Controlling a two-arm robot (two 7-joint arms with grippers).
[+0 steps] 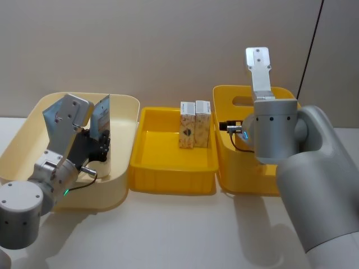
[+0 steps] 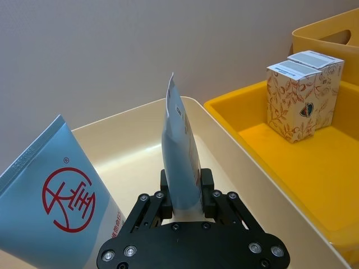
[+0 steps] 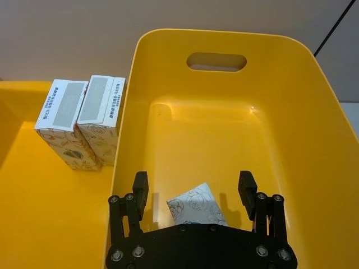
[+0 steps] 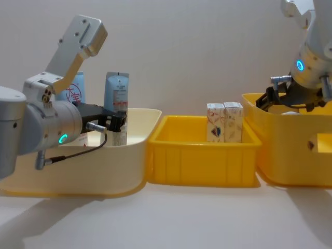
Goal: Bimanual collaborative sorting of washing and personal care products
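Pale grey wall [image 1: 168, 45] fills the upper part of the head view, and a whitish table [image 1: 179, 235] runs along the bottom. Three containers sit in a row across the middle of the frame, close side by side: a cream bin [image 1: 122, 140] at the left, a shallow yellow tray [image 1: 171, 179] in the centre, and a deeper yellow bin [image 1: 227, 168] with a handle slot at the right.

At the left of the frame the left gripper [image 2: 185, 188] reaches into the cream bin, its fingers clenched on the lower part of a pale blue tube [image 2: 179, 145]. That tube stands upright with its crimped end up, rising above the bin's rim in the chest view. A second tube [image 2: 50, 202], showing a red circle logo, leans in the same bin just beside it, at the lower left of the left wrist view.

Two cartons [image 1: 188, 129] with leafy print stand upright and touching at the back right of the tray, near the deeper yellow bin.

At the right, the right gripper [image 3: 193, 182] hangs over the deeper yellow bin, jaws spread wide and holding nothing. A third carton [image 3: 193, 204] lies tilted on that bin's floor, below the gap between the fingers, at the bottom centre of the right wrist view.
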